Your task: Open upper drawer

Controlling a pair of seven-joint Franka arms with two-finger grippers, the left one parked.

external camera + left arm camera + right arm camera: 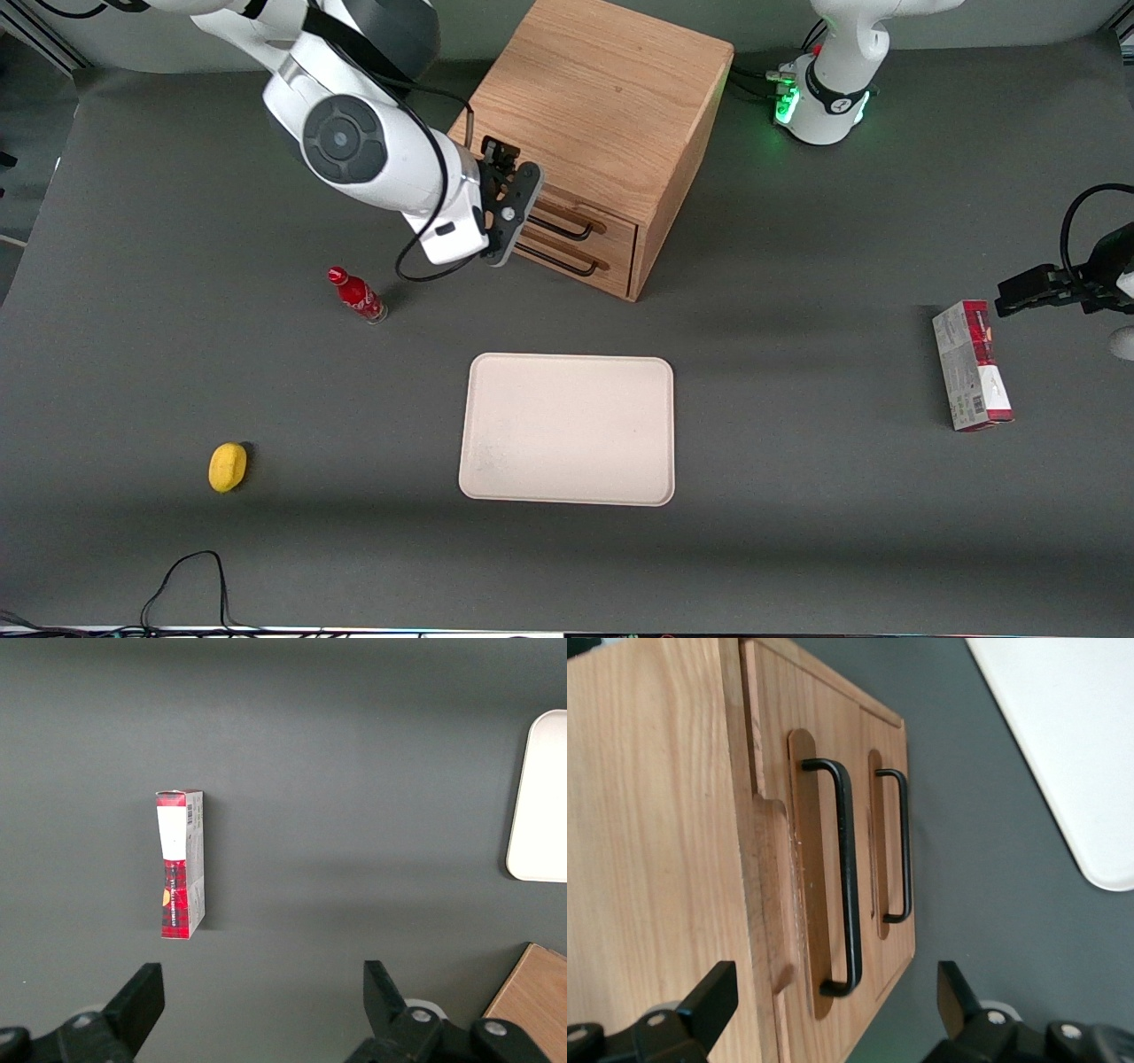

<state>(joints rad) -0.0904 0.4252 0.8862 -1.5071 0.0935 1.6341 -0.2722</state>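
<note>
A: Nearest the front camera?
B: Yellow lemon (228,467), cream tray (567,430), red plaid carton (971,365) with a barcode, other print unreadable.
A: Then?
B: Red bottle (357,295), white script, can't read.
A: Gripper?
B: Gripper (833,1001) spread wide, facing the upper drawer (804,886), which is shut, in the cabinet (602,115).

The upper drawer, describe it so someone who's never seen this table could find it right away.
Find the boxy oak cabinet standing farther from the front camera than the pale tray. Its front carries two drawers, with the gripper hovering open before them. The upper drawer is the topmost, directly beneath the cabinet's top, its black wire handle above the lower drawer's.
</note>
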